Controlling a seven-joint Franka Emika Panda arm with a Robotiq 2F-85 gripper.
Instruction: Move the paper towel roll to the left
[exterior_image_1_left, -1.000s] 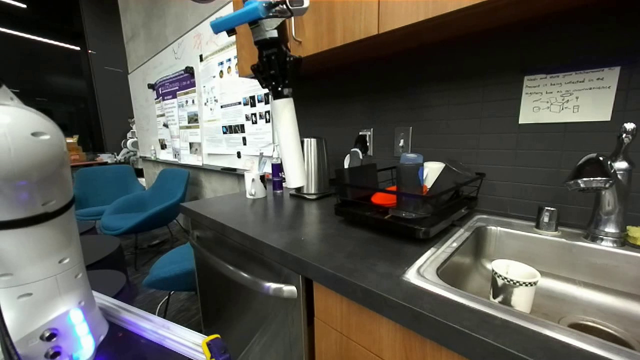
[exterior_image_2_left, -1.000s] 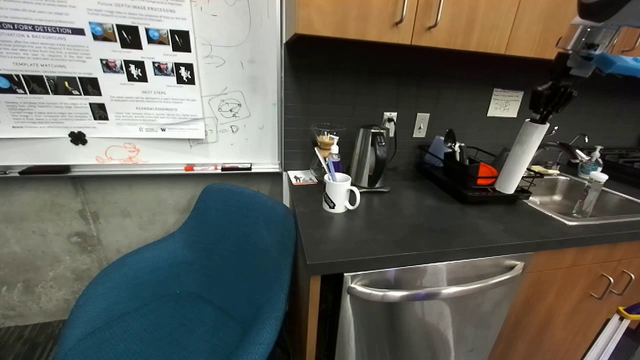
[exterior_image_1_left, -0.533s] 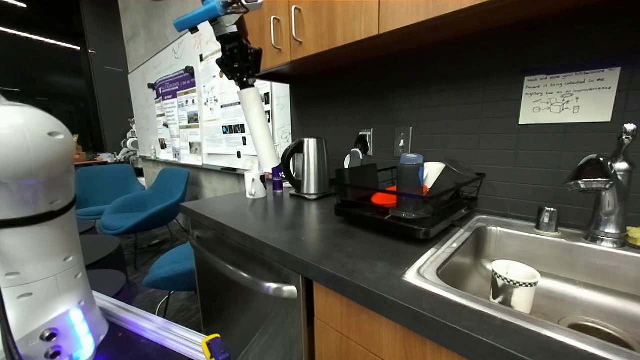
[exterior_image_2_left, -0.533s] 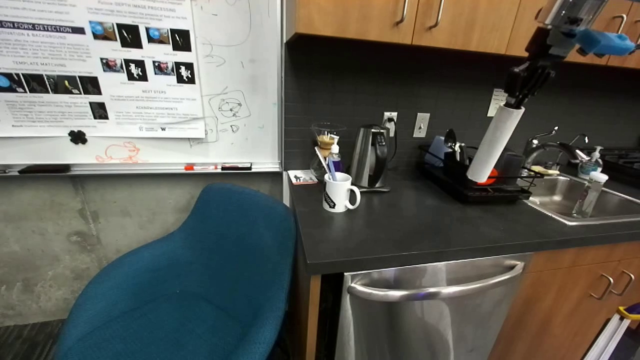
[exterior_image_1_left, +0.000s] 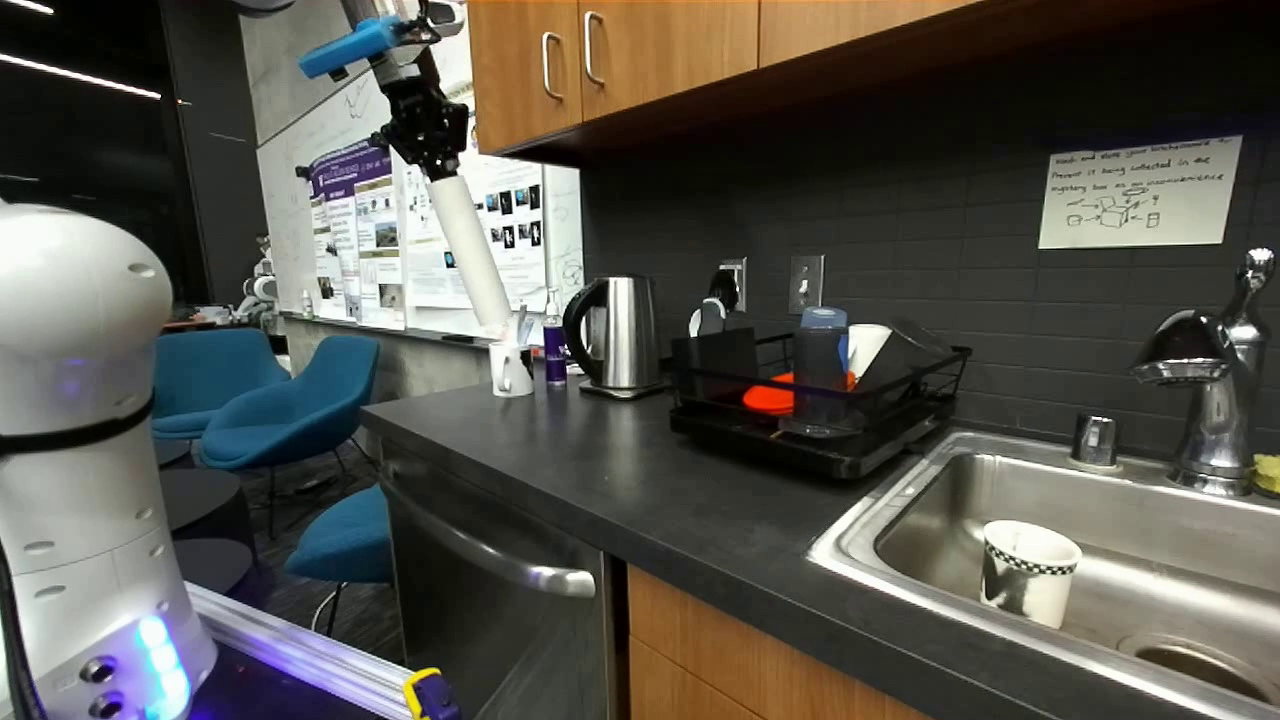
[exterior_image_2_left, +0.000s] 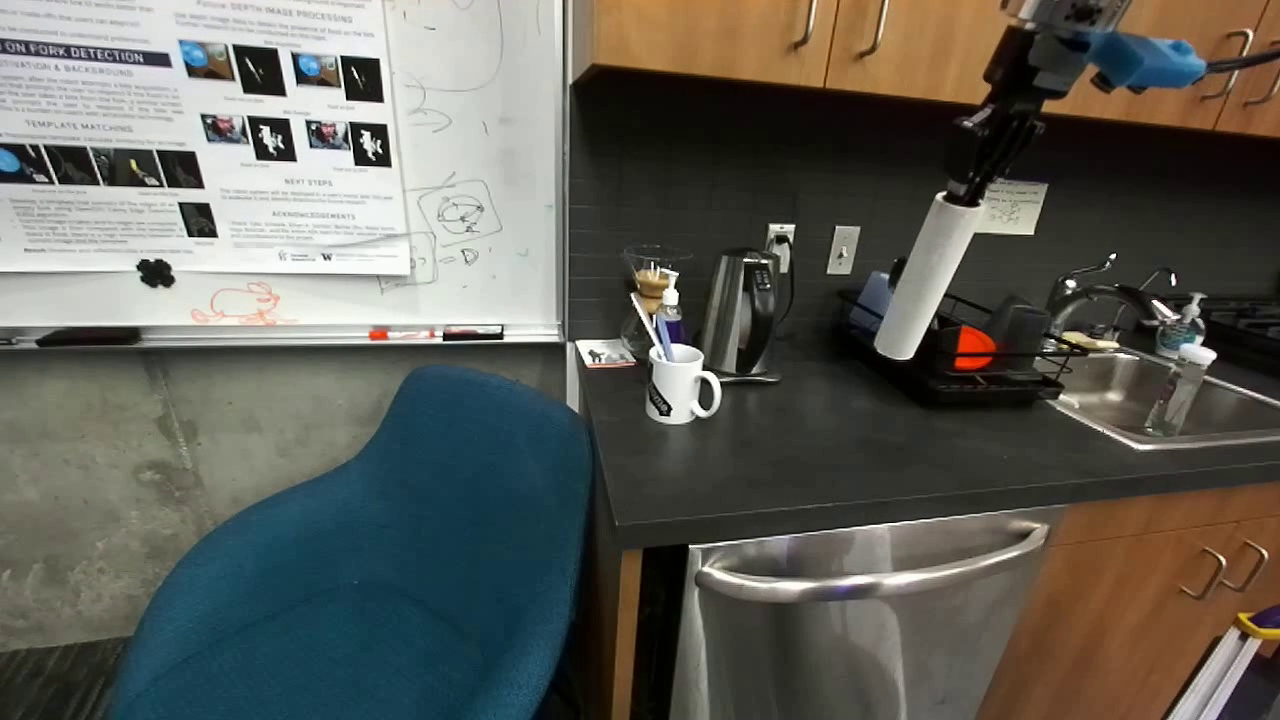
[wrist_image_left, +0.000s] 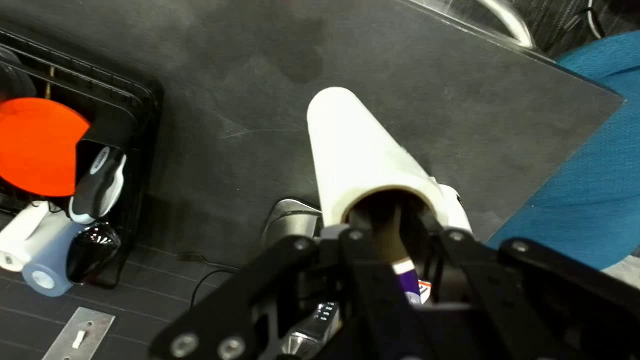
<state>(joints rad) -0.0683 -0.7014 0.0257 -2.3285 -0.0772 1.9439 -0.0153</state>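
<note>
The paper towel roll (exterior_image_1_left: 470, 250) is a slim white cylinder held in the air, tilted. In an exterior view, it also shows (exterior_image_2_left: 930, 275) in front of the dish rack's left part, its lower end above the counter. My gripper (exterior_image_1_left: 440, 170) holds it at its upper end; the gripper also shows in an exterior view (exterior_image_2_left: 965, 195). In the wrist view, the fingers (wrist_image_left: 393, 220) stand apart at the mouth of the hollow core of the roll (wrist_image_left: 350, 135) and seem to reach into it. How deep they reach is hidden.
A steel kettle (exterior_image_2_left: 735, 310), a white mug (exterior_image_2_left: 670, 385) with sticks in it and a purple bottle (exterior_image_1_left: 555, 345) stand near the left end of the counter (exterior_image_2_left: 760, 460). A black dish rack (exterior_image_1_left: 840, 460) stands beside the sink (exterior_image_1_left: 960, 590). Wooden cabinets (exterior_image_1_left: 520, 60) hang above.
My gripper and the paper towel roll have moved left together in both exterior views, rising slightly. The roll stays held in the gripper. The objects on the counter have not moved.
</note>
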